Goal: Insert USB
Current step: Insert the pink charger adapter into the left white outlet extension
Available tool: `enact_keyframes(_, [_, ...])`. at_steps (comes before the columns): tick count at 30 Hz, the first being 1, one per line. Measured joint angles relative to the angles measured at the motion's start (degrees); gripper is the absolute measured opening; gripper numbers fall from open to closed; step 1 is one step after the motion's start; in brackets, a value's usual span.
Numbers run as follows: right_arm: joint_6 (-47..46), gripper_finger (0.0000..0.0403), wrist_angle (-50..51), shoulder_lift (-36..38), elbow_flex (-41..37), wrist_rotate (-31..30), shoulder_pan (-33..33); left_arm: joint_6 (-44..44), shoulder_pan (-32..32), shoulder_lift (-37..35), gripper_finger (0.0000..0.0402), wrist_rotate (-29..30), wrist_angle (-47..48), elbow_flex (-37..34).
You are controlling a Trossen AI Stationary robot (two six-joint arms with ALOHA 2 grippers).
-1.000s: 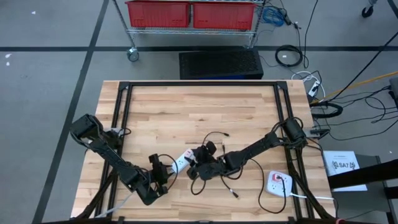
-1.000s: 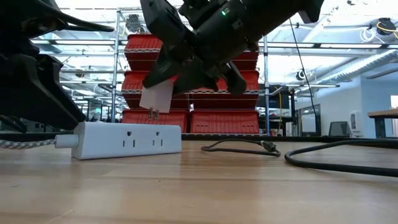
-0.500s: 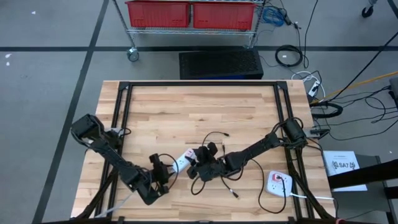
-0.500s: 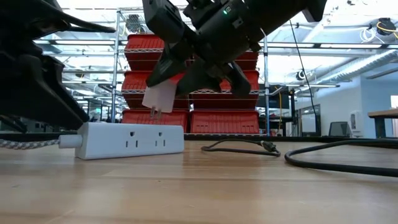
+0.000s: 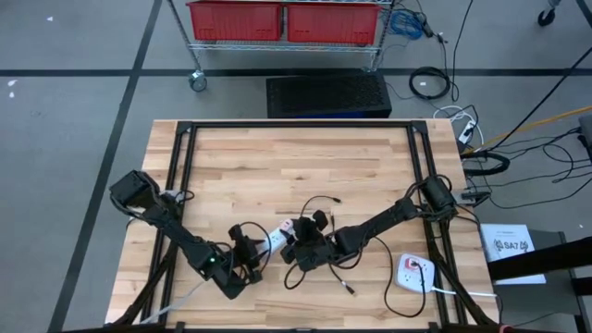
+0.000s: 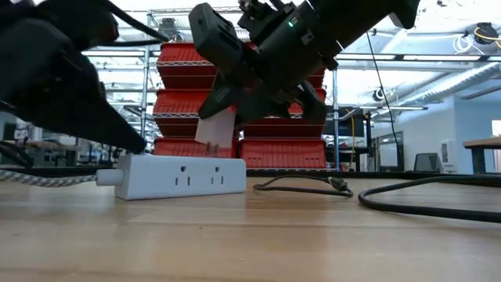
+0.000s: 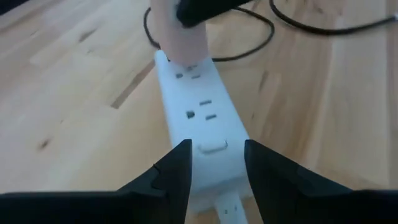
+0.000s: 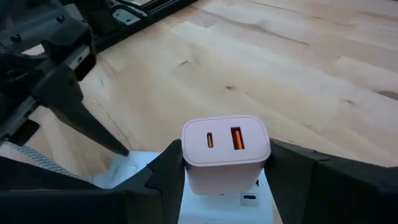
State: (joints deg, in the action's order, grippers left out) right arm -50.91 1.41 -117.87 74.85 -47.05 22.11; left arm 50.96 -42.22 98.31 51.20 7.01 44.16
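Note:
A white power strip [image 5: 271,242] lies flat on the wooden table, outlets up; it also shows in the low view [image 6: 184,174]. My left gripper [image 7: 216,168] is shut on the strip's cord end. A white USB charger block [image 8: 225,149] with two ports on its face sits in my right gripper [image 8: 230,177]. The block [image 6: 218,129] stands tilted over the strip's far outlet [image 7: 186,73], its lower end just above the strip's top; its prongs show below it. The strip's braided cord [image 6: 47,178] trails off along the table. My left gripper pinches the power strip between its two fingers [image 7: 177,171] across the strip's width, near the cord end by the switch [image 7: 212,147]. It comes in low along the strip, which lies flat on the table. My right gripper pinches the charger block by its two opposite sides [image 8: 186,163], coming from above and slanting down. The port face points back at the wrist. The block's lower end [image 6: 208,147] hangs just above the strip's top at the far outlet.
Black cables [image 5: 319,199] loop over the table beyond and beside the grippers, one running along the table in the low view [image 6: 423,205]. A second white plug block with red on it [image 5: 413,270] lies near the table's right edge. Red bins [image 6: 266,102] fill a rack beyond the table.
My left gripper has slid the power strip along the table toward the right, bringing its far end under the charger. My right gripper has lowered the charger; the prongs that hung clear above the strip are now just above its top.

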Motion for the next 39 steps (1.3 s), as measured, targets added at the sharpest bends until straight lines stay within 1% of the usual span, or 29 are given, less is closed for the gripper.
enact_keyframes(9, [-1.92, 0.0159, 2.18, -0.11, -0.04, 0.09, 0.94, 0.04, 1.75, 7.51, 0.0153, 3.22, -12.02, 0.2])
enact_keyframes(12, [-2.15, 0.0159, 3.81, -0.12, -0.04, -1.02, 1.26, -0.24, 2.05, 9.55, 0.0153, 4.2, -15.13, 0.31])
enact_keyframes(19, [-2.49, 0.0159, 5.37, -0.1, -0.02, -0.91, 1.26, -0.31, 2.08, 10.49, 0.0153, 4.63, -16.13, 0.28])
enact_keyframes(24, [-0.31, 0.0159, 5.37, -0.27, 0.01, -0.5, 1.11, -0.31, 2.08, 10.51, 0.0153, 4.68, -16.07, 0.24])
enact_keyframes(29, [1.19, 0.0159, 4.43, -1.5, 0.26, 1.65, -0.05, -0.28, 2.1, 10.53, 0.0153, 4.87, -16.07, 0.17])
enact_keyframes(33, [4.35, 0.0159, 2.8, -1.78, 0.25, 2.3, -0.29, -0.31, 2.08, 10.55, 0.0153, 4.9, -15.96, 0.15])
enact_keyframes(37, [7.61, 0.0159, 4.16, -1.72, 2.19, 3.9, -0.46, -0.31, 2.08, 10.57, 0.0153, 4.85, -15.97, 0.15])
enact_keyframes(39, [8.64, 0.017, 5.03, -1.86, 3.28, 4.41, -0.69, -0.33, 2.08, 10.57, 0.0153, 4.83, -15.98, 0.15])
